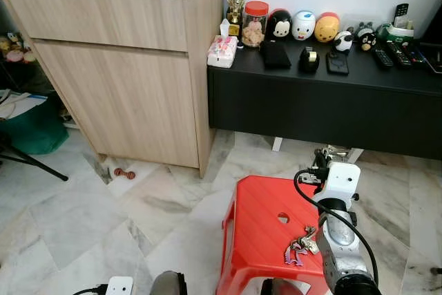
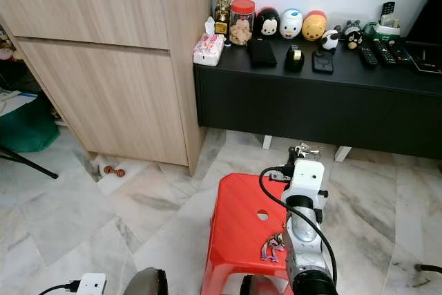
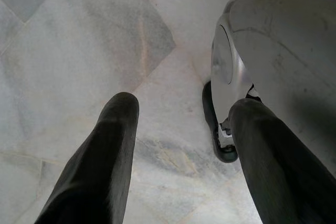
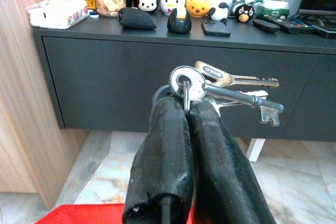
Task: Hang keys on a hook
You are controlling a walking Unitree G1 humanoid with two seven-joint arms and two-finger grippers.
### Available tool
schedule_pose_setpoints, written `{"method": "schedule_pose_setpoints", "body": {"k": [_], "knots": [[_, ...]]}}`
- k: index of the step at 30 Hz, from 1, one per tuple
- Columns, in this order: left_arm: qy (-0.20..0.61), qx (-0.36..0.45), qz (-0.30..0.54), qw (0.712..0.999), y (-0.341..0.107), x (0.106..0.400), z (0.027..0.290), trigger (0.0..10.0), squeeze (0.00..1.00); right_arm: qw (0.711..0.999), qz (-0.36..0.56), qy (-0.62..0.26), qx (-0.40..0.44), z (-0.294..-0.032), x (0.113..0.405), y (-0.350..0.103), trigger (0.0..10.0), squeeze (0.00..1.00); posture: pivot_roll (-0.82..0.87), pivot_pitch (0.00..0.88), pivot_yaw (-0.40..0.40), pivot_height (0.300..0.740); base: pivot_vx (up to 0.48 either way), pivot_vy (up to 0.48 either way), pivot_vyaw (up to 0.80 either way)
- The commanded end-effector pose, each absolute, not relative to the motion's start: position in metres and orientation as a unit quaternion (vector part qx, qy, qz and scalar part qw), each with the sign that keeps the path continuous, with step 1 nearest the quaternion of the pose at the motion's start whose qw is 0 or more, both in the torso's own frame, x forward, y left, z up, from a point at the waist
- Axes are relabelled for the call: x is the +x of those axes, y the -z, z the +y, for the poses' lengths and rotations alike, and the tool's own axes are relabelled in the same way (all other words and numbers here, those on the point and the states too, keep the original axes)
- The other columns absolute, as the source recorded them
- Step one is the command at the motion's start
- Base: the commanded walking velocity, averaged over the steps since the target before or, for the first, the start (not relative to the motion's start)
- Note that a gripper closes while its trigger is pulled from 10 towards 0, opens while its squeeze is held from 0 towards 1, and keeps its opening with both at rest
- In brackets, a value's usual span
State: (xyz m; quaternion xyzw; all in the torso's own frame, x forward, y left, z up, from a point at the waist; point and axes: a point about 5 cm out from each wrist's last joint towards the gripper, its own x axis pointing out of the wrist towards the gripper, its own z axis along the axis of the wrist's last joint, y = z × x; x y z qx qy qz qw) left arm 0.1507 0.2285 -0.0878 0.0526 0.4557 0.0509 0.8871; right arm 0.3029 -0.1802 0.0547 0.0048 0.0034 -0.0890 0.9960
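Observation:
My right gripper (image 4: pixel 184 107) is shut on the ring of a bunch of silver and brass keys (image 4: pixel 231 90), which stick out sideways past the fingertips. In the left eye view these keys (image 1: pixel 336 150) sit at the top of my raised right arm, above the far edge of a red plastic stool (image 1: pixel 259 219) and in front of the black low cabinet (image 1: pixel 324 105). A second bunch of keys (image 1: pixel 300 245) with pink and purple tags lies on the stool beside the arm. My left gripper (image 3: pixel 184 108) hangs open over the marble floor by my own foot.
A tall wooden cabinet (image 1: pixel 117 67) stands at the left, flush against the black one. Toys, a jar (image 1: pixel 255 23), a tissue pack (image 1: pixel 222 51) and remotes (image 1: pixel 394 53) line the black top. A small toy (image 1: pixel 124 173) lies on the floor.

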Motion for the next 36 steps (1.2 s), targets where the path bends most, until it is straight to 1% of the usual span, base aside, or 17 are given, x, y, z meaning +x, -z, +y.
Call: {"method": "schedule_pose_setpoints", "body": {"k": [1,9,14,15,19,21,23,25,29,36], "knots": [[-0.051,0.046,0.463,0.884,0.09,0.147,0.227,10.0,0.0,0.996,0.005,0.089,0.005,-0.18,0.303,-0.055,10.0,0.0,0.03,0.0,-0.046,0.632,0.0,0.0,0.0],[-0.052,0.048,0.466,0.882,0.09,0.147,0.228,10.0,0.0,0.997,0.039,0.069,0.001,-0.175,0.303,-0.047,10.0,0.0,0.04,0.0,-0.046,0.632,0.0,0.0,0.0],[-0.053,0.055,0.469,0.88,0.09,0.146,0.228,10.0,0.0,0.991,0.131,0.036,-0.016,-0.171,0.303,-0.028,10.0,0.0,0.04,0.0,-0.047,0.632,0.0,0.0,0.0],[-0.053,0.055,0.469,0.88,0.09,0.146,0.228,10.0,0.0,0.983,0.18,0.011,-0.024,-0.167,0.3,-0.017,10.0,0.0,0.04,0.0,-0.048,0.632,0.0,0.0,0.0],[-0.052,0.054,0.471,0.879,0.091,0.145,0.228,10.0,0.0,0.961,0.266,-0.066,-0.044,-0.155,0.288,0.006,10.0,0.0,0.04,0.0,-0.05,0.632,0.0,0.0,0.0],[-0.052,0.054,0.472,0.879,0.091,0.145,0.227,10.0,0.0,0.958,0.274,-0.071,-0.04,-0.154,0.286,0.008,10.0,0.0,0.04,0.0,-0.051,0.632,0.0,0.0,0.0],[-0.052,0.054,0.472,0.878,0.091,0.144,0.227,10.0,0.0,0.947,0.308,-0.087,-0.03,-0.152,0.28,0.018,10.0,0.0,0.04,0.0,-0.052,0.632,0.0,0.0,0.0],[-0.052,0.053,0.472,0.878,0.092,0.144,0.227,10.0,0.0,0.944,0.315,-0.092,-0.031,-0.152,0.278,0.02,10.0,0.0,0.04,0.0,-0.052,0.632,0.0,0.0,0.0],[-0.052,0.052,0.474,0.877,0.092,0.142,0.227,10.0,0.0,0.917,0.379,-0.118,-0.039,-0.152,0.265,0.035,10.0,0.0,0.05,0.0,-0.055,0.632,0.0,0.0,0.0],[-0.049,0.053,0.479,0.875,0.094,0.137,0.227,10.0,0.0,0.892,0.43,-0.13,-0.041,-0.153,0.245,0.051,10.0,0.0,0.05,0.002,-0.054,0.632,0.0,0.0,0.0]]}}
